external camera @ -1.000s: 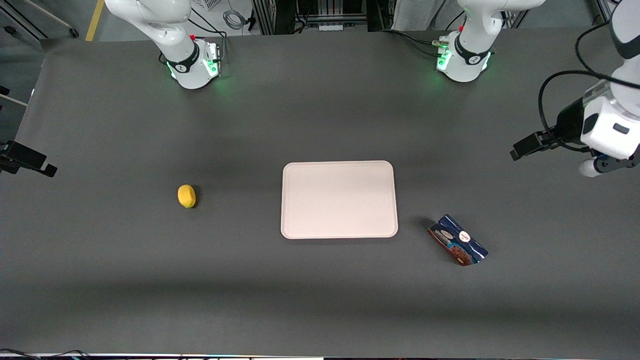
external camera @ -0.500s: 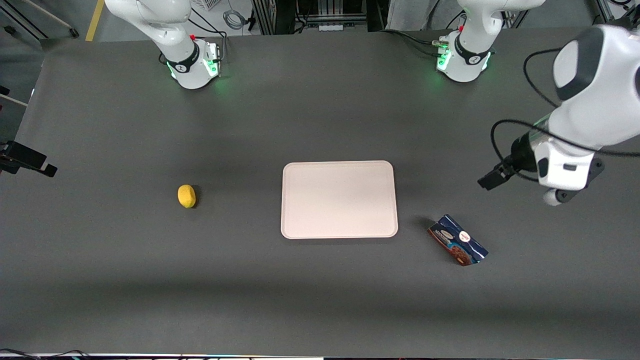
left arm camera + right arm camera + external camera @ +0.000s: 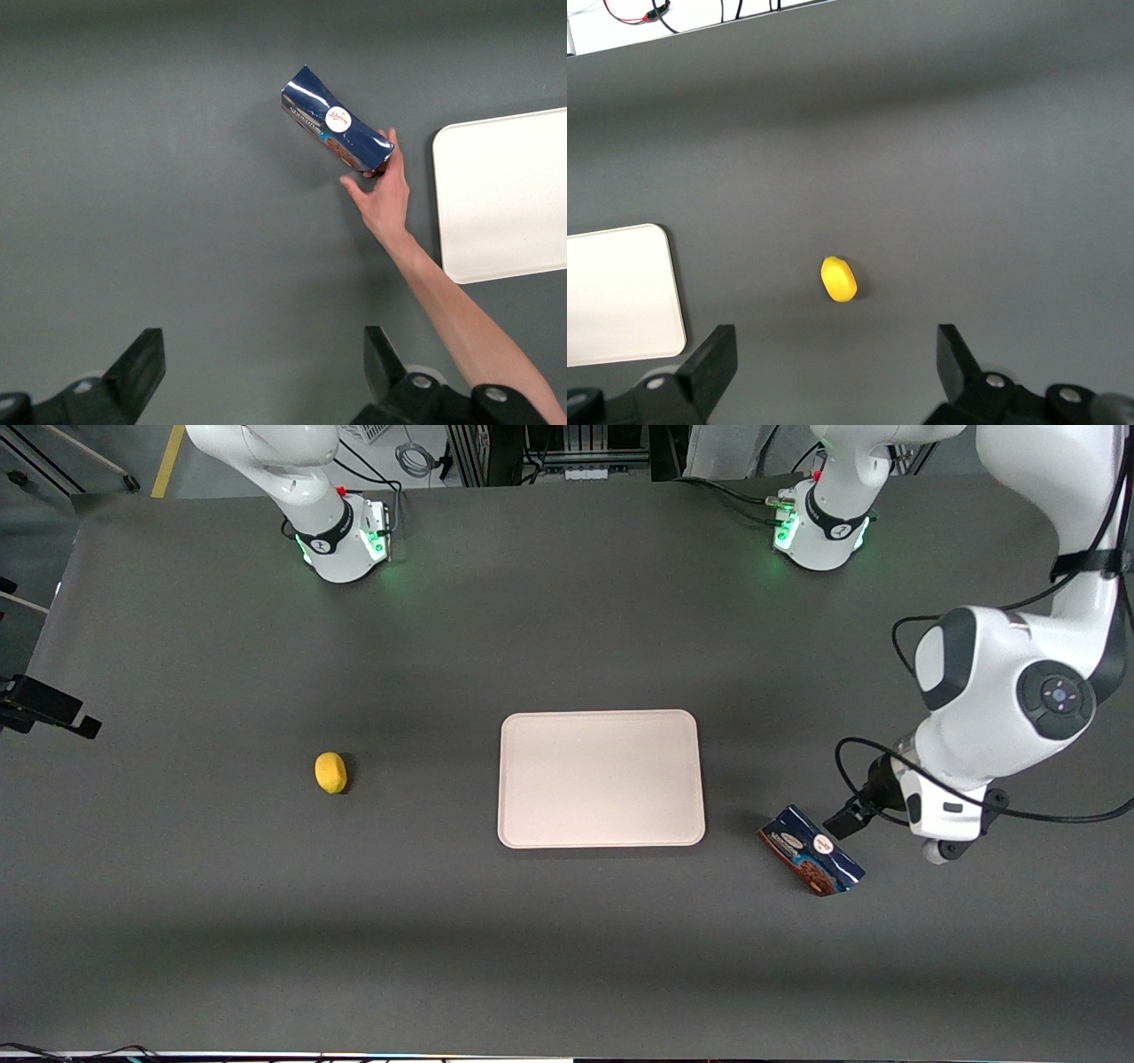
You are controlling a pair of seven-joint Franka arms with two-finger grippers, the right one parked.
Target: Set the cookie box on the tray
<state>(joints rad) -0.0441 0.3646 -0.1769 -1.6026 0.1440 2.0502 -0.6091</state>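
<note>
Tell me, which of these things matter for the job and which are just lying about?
For the job: cookie box, tray, open claw hovering beside the box.
Just lying about: lemon, toward the parked arm's end; person's hand at the box, wrist view only.

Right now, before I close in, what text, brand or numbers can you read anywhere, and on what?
On the cookie box: a round white-and-red logo and lettering on the dark-blue face, too small to read.
On the tray and the yellow lemon-shaped object: no text.
On the gripper, open above the table beside the cookie box: no readable marking.
</note>
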